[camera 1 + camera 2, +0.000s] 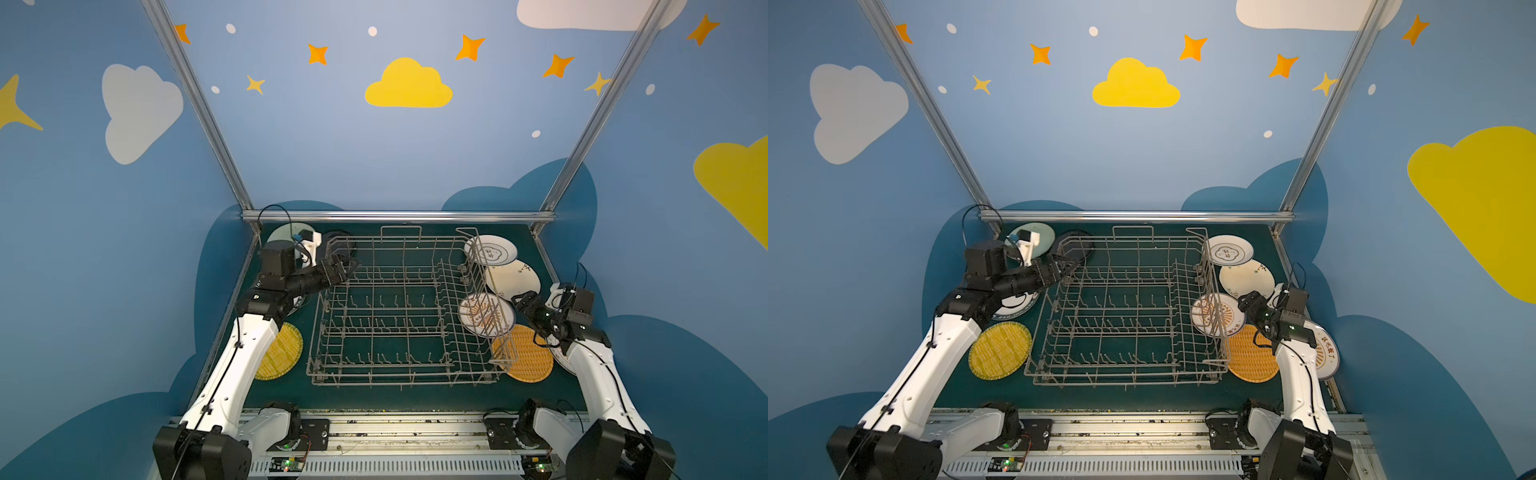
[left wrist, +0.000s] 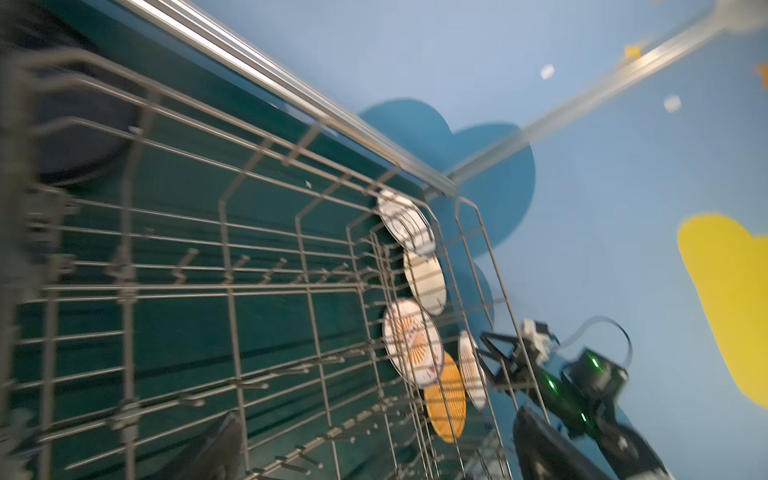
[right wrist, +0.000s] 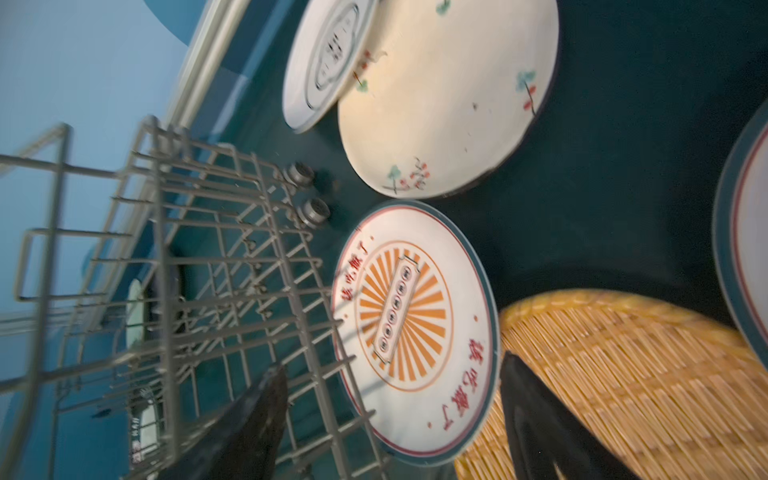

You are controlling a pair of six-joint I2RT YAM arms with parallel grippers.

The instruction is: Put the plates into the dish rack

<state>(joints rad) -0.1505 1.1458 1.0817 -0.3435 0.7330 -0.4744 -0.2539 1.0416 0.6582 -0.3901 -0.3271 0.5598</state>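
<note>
Jaws apart and empty, the right gripper (image 1: pixel 521 300) hovers just beside the round white orange-sunburst plate (image 1: pixel 485 314) by the grey wire dish rack (image 1: pixel 374 316); left gripper (image 1: pixel 347 266) likewise spread.

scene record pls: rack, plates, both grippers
rack: dish rack, centre, holds no plates
left of rack: pale green plate, black plate, lettered-rim plate, yellow woven plate
right of rack: cloud-motif plate, floral plate, sunburst plate, orange woven plate, second sunburst plate under the right arm
left gripper: open, at rack's far left corner
right gripper: open, beside the sunburst plate
</note>
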